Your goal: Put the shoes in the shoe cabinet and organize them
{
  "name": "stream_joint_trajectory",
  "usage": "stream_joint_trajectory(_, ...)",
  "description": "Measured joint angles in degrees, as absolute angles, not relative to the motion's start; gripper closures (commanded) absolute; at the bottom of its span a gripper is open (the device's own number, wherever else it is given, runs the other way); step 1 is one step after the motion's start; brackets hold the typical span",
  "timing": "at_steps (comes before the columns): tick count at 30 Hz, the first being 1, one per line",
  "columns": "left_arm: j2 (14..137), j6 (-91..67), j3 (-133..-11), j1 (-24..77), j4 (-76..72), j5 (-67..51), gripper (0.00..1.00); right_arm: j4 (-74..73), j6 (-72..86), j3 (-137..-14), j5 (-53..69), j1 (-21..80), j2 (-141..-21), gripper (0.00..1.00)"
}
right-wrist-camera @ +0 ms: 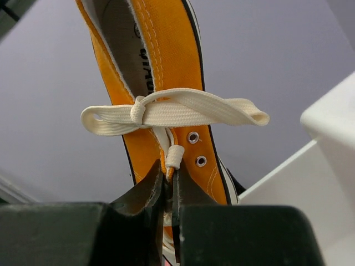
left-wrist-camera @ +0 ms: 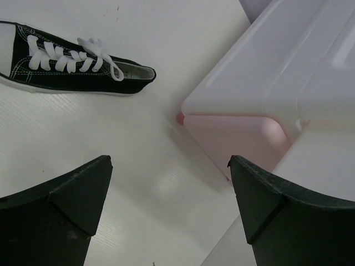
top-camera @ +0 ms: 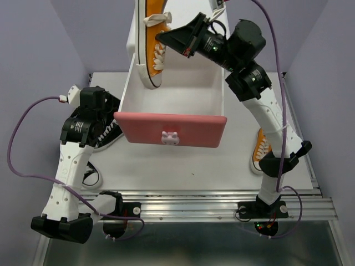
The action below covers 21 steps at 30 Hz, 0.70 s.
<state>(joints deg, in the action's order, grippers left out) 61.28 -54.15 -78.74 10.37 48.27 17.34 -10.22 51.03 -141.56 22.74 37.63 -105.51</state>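
Observation:
My right gripper [right-wrist-camera: 172,173] is shut on the laces and tongue of an orange shoe [right-wrist-camera: 161,55]. That orange shoe [top-camera: 152,55] hangs toe down over the back left of the shoe cabinet's [top-camera: 133,33] pulled-out upper drawer [top-camera: 172,97], whose front is dark pink [top-camera: 170,129]. A second orange shoe [top-camera: 260,149] lies on the table to the right of the drawer. My left gripper [left-wrist-camera: 169,166] is open above bare table, with a black shoe [left-wrist-camera: 72,64] lying ahead of it on the left. Two black shoes [top-camera: 109,133] [top-camera: 91,176] show partly under the left arm.
The open drawer's white side wall [left-wrist-camera: 266,72] is close on the right of my left gripper, with a pale pink part [left-wrist-camera: 238,138] beneath it. A bunny knob [top-camera: 170,137] sticks out of the drawer front. Grey-purple walls close in the white table [top-camera: 183,172].

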Motion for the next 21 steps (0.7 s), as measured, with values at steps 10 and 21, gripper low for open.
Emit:
stream_joint_trajectory(10,59.6,-55.2,-78.7,10.4,49.3,18.0,0.01,-28.6,39.7,-136.0,3.1,51.6,-104.9,0.99)
stream_joint_trajectory(21,59.5,-55.1,-78.7,10.4,50.7,18.0,0.01,-37.1,33.0,-135.9,-10.8,57.7,-104.8,0.99)
